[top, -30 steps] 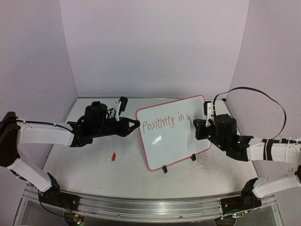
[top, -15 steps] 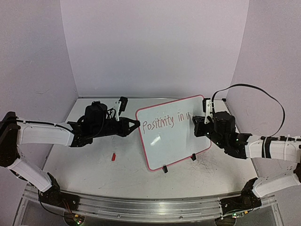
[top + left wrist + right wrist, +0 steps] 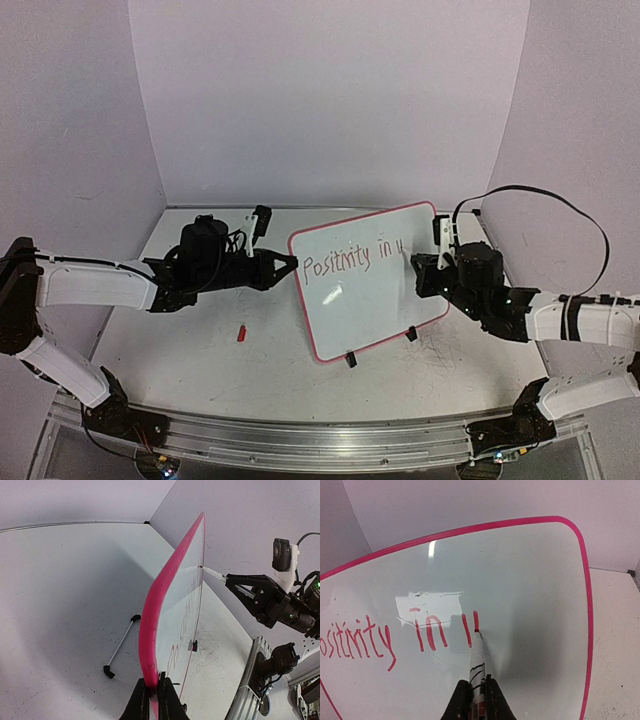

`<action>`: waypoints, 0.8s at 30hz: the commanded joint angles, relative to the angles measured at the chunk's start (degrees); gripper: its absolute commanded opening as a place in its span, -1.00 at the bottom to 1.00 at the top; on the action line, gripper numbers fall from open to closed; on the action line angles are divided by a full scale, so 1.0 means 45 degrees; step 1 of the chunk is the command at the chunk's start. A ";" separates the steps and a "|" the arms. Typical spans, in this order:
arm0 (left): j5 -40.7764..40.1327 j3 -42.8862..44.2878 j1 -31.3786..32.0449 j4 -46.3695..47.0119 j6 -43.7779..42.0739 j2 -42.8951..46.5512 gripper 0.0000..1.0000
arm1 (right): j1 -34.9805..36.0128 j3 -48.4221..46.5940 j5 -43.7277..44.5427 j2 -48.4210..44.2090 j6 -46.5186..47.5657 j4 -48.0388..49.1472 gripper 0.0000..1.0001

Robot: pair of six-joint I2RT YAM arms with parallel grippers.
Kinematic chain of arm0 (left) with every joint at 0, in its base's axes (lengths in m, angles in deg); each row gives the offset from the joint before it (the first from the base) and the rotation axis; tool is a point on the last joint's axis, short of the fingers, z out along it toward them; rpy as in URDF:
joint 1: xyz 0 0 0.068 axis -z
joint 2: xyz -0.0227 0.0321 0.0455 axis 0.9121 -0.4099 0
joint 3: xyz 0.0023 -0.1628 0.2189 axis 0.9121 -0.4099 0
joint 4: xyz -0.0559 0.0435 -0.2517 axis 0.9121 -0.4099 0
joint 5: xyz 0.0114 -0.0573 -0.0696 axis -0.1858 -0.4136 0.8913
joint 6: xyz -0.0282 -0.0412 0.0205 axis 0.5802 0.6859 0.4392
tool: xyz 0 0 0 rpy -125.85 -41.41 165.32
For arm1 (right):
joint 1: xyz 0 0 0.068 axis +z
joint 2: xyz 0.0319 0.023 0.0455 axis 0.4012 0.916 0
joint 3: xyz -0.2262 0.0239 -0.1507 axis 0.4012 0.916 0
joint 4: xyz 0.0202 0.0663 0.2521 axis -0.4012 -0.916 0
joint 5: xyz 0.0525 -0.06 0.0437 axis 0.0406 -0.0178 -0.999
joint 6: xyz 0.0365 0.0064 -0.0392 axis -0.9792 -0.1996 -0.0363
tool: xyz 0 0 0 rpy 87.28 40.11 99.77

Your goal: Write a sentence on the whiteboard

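The whiteboard [image 3: 370, 290] stands tilted mid-table on two black clip feet, pink-red framed. My left gripper [image 3: 292, 262] is shut on its left edge; in the left wrist view the gripper [image 3: 153, 690] pinches the pink frame [image 3: 165, 585]. The sentence [image 3: 345, 258] in red reads "Positivity in" plus two short strokes, clear in the right wrist view [image 3: 380, 635]. My right gripper [image 3: 420, 270] is shut on a white marker [image 3: 479, 665], its red tip touching the board at the second stroke [image 3: 476, 621]. The marker also shows in the left wrist view [image 3: 214, 573].
A small red marker cap [image 3: 241, 332] lies on the table left of the board. A thin metal stand leg [image 3: 120, 645] with black ends lies behind the board. Purple walls enclose the table; a metal rail [image 3: 300, 435] runs along the near edge.
A second short red stroke has appeared after "in". My right gripper shifted slightly up and back again with the marker. The left arm and board stay still.
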 commanded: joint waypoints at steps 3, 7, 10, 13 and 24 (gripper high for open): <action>-0.0492 0.0447 -0.0051 -0.0237 -0.0521 0.0204 -1.00 | -0.0040 0.0351 -0.0288 -0.0334 -0.0308 -0.0134 -1.00; -0.0496 0.0445 -0.0055 -0.0237 -0.0526 0.0202 -1.00 | -0.0040 0.0524 -0.0395 -0.0396 -0.0409 -0.0189 -1.00; -0.0497 0.0447 -0.0049 -0.0231 -0.0527 0.0189 -1.00 | -0.0041 0.0653 -0.0475 -0.0526 -0.0503 -0.0294 -1.00; -0.0492 0.0465 -0.0054 -0.0237 -0.0527 0.0148 -1.00 | -0.0041 0.0792 -0.0567 -0.0675 -0.0589 -0.0399 -1.00; -0.0474 0.0510 -0.0054 -0.0237 -0.0504 0.0103 -1.00 | -0.0022 0.0768 -0.1336 -0.0609 -0.0518 -0.0129 -1.00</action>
